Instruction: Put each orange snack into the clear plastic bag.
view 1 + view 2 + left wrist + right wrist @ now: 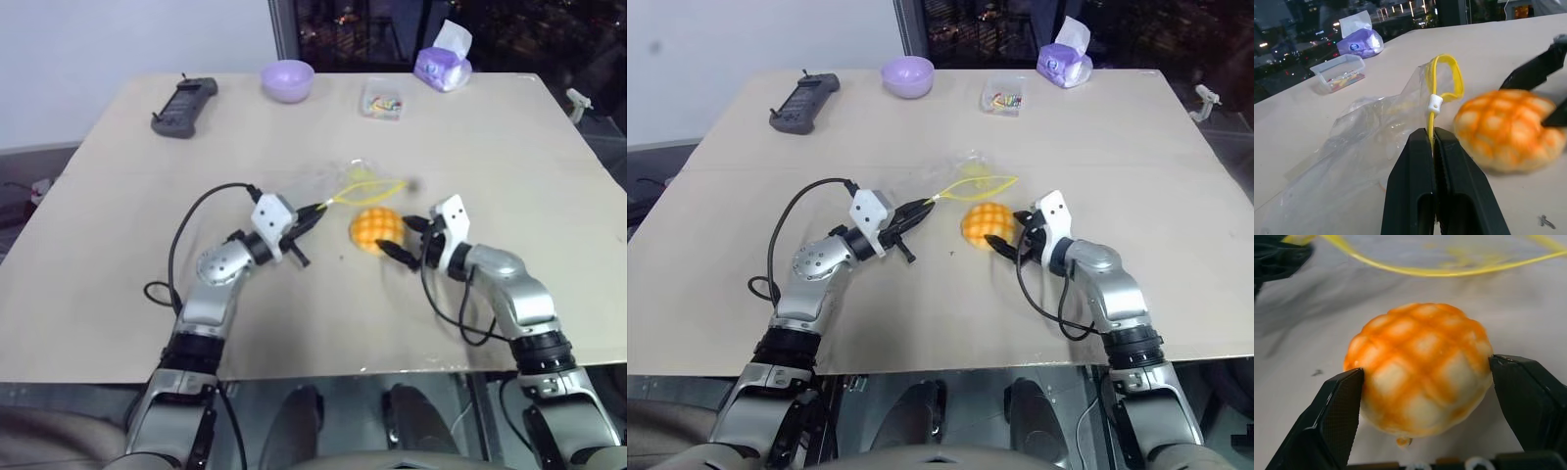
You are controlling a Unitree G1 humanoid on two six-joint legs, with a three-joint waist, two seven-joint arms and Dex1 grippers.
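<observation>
— While the left gripper (1432, 147) clamps the clear plastic bag (1376, 142) by its yellow seal strip (1447, 81), where's the orange snack (1420, 367)?
— Dome up on the table (118, 196), between the right gripper's (1425, 396) spread fingers; the bag's mouth faces it.

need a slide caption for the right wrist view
Open right gripper straddling the orange bun on the table, fingers beside it, bag's yellow seal strip just beyond.

Orange snack (1418, 369) sits on the pale counter (1308, 323), domed top with criss-cross grid facing up. Right pincer (1425, 401) spread wide around it; one black finger (1327, 418) touches one side, the other at the opposite side. Yellow seal strip of the clear plastic bag (1425, 270) curves just behind. Left pincer (1276, 257) dark in the corner.
</observation>
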